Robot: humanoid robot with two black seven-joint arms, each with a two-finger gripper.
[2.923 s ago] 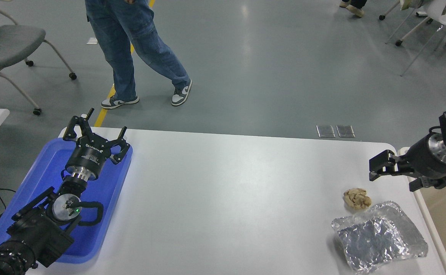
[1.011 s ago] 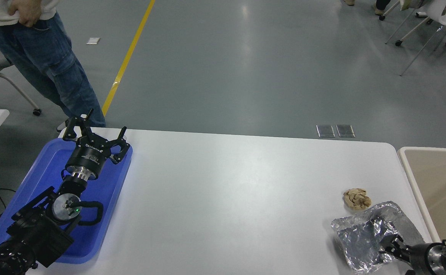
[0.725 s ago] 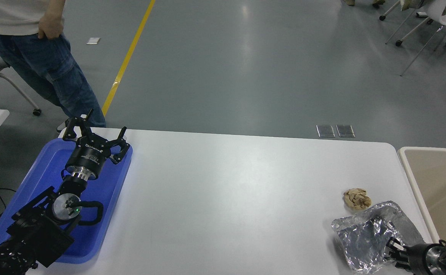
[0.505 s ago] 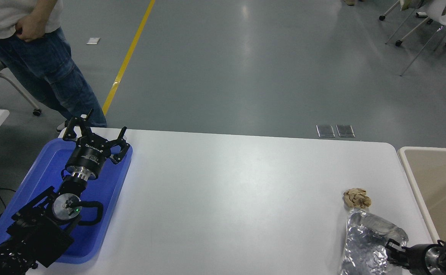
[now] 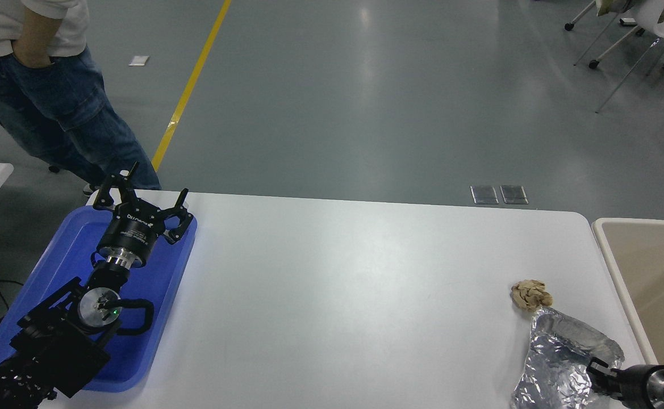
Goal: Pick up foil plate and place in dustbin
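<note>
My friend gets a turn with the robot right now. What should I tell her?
Right pincer: shut on the foil plate, which is tipped up on the table's near right corner.
Left pincer: open, parked over the blue tray.
Dustbin: just right of the table.
A small tan lump lies at the plate's far edge.
Done: plate gripped.
Left: carry it right and drop it in the dustbin.
</note>
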